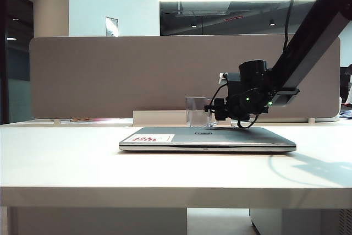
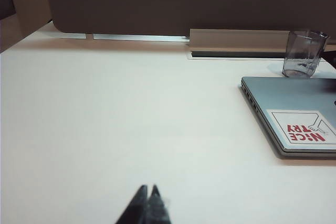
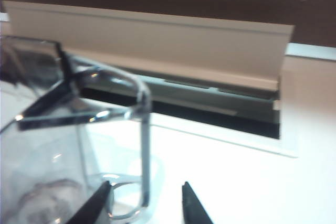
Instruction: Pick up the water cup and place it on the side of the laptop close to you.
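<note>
Exterior view: water cup (image 1: 197, 112) beyond laptop (image 1: 207, 138) far edge. Clear, rigid, slick, breakable; grasp handle. Right gripper (image 3: 146, 203) spread around handle; left gripper (image 2: 147, 202) pinched together, idle near-left.

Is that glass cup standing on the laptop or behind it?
Behind it. In the left wrist view the water cup stands on the white table beyond the laptop.

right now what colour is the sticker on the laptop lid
White with red lettering, on the sticker at the laptop corner; clearest in the left wrist view.
</note>
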`<state>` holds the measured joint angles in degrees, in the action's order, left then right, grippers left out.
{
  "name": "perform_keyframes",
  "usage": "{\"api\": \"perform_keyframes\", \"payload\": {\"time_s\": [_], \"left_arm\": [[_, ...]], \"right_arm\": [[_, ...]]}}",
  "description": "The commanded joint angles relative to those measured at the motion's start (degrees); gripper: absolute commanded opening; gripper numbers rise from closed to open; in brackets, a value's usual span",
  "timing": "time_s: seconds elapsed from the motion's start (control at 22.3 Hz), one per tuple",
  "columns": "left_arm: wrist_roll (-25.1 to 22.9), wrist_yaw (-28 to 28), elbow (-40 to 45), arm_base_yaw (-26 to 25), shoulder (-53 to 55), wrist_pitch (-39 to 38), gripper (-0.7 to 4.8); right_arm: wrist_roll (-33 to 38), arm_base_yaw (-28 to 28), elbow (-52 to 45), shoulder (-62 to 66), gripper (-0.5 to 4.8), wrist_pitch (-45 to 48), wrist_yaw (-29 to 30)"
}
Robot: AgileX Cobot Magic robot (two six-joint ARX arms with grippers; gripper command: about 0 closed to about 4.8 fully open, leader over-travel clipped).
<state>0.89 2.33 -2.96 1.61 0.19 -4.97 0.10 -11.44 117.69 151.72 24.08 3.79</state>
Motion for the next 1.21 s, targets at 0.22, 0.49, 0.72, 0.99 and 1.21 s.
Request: {"api": "perform_keyframes", "payload": {"time_s": [0.22,0.49,0.72,0.99,1.21], "left_arm": [[-0.24,-0.15,-0.09,0.07,0.04,0.90,-0.04],[-0.24,-0.13,-0.09,0.07,0.04,0.96,-0.04],[-0.24,-0.13,-0.09,0.07,0.04,0.98,-0.04],[-0.24,-0.13,-0.09,0.07,0.04,1.07,-0.03],[-0.24,-0.13,-0.09,0.07,0.04,1.20,-0.03]], "right_arm": [[-0.39,0.48,0.39,0.28,1.85,3.72,0.22],[-0.09,0.35,0.39,0.63,1.85,6.78,1.11],[0.20,0.22,0.39,0.63,1.85,7.34,1.51],[0.37,0.15,0.39,0.63,1.84,9.73,2.60],[0.31,0.02,0.39,0.63,1.80,9.70,4.15]]}}
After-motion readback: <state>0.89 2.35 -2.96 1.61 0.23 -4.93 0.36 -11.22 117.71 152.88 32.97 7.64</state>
